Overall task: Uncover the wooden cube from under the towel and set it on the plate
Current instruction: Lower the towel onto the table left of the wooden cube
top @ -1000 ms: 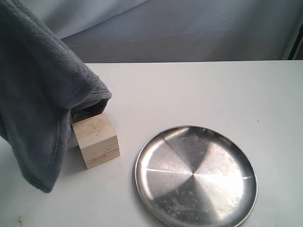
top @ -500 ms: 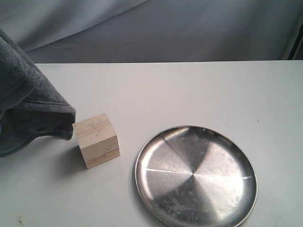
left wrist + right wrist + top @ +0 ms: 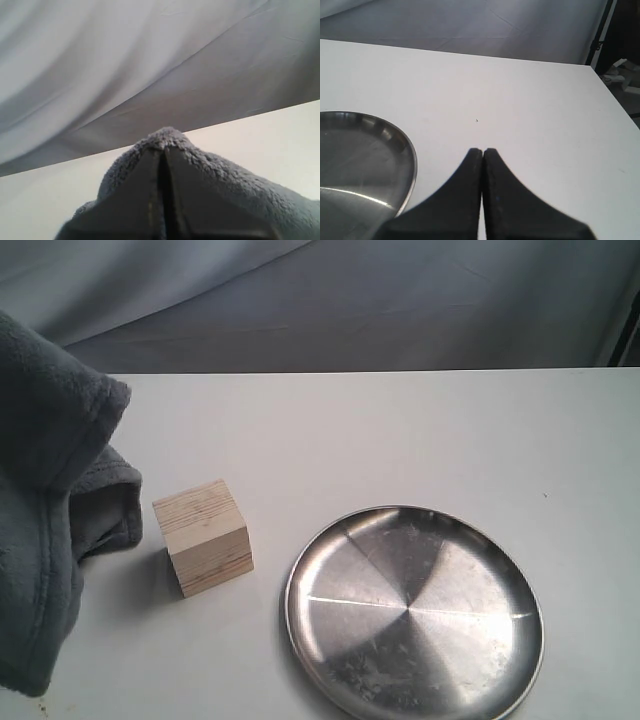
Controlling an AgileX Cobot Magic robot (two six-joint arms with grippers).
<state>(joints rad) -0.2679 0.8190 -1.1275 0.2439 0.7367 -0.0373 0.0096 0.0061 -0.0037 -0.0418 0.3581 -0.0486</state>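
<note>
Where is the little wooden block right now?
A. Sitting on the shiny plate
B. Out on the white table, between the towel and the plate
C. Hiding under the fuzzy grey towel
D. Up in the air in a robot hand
B: the wooden cube stands uncovered on the table, with the towel pulled off to one side of it and the plate lying apart on the other side.

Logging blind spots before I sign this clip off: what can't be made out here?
Dark grey fleece towel: cropped by the exterior view's left edge.
Left end effector: outside the exterior view.
Right end effector: likewise outside it.
Pale wooden cube: absent from both wrist views.
Round silver metal plate: right wrist view's edge cuts most of it off.
</note>
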